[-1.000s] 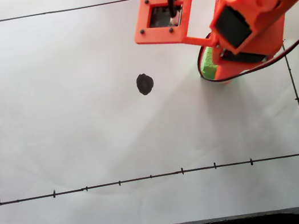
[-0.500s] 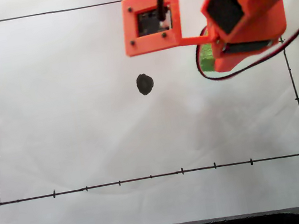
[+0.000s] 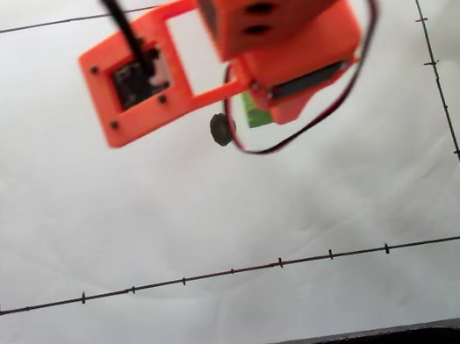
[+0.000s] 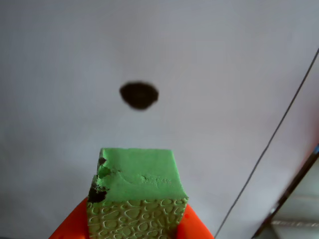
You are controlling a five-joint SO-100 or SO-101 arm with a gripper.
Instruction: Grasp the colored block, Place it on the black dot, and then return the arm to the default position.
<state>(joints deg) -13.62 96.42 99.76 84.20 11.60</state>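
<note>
The hand [image 4: 134, 226] grips the green block [image 4: 137, 191], carrying it above the paper, just short of the black dot [image 4: 139, 95]. Next: move over the dot, lower, release.

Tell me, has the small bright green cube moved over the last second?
Yes. In the fixed view the small bright green cube has travelled left, from about midway between the dot and the right border line to just right of the black ink dot.
</note>
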